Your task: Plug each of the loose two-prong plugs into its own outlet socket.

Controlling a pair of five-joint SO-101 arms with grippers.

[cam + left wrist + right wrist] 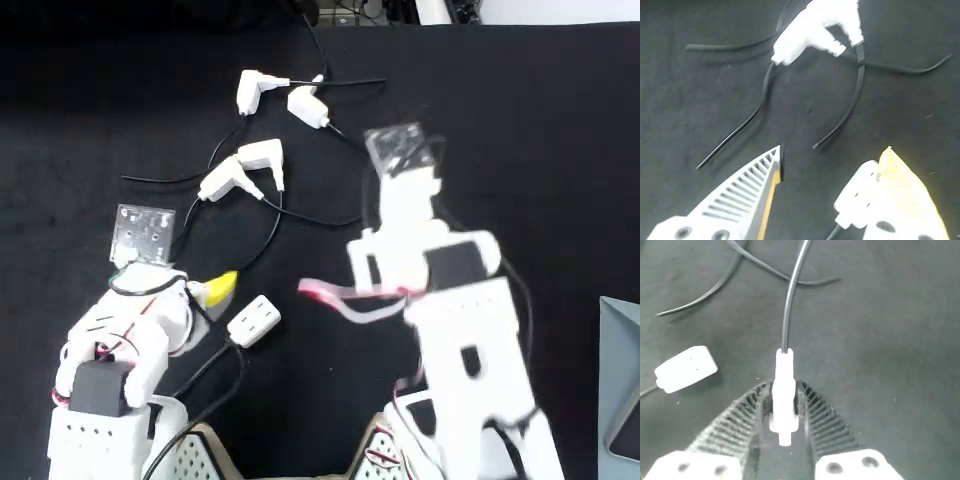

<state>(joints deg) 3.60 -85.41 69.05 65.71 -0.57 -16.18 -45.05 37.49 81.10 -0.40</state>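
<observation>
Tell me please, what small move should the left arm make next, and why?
Probably move the left claw to the outlet socket. This claw is open, and the socket lies just outside it, right beside its yellow finger. The right claw is shut on a plug, so a steadied socket would likely make the plugging easier.

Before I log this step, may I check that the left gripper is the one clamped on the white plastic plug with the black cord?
Not quite: the right gripper is the one clamped on the white plastic plug with the black cord, as the right wrist view shows.
</observation>
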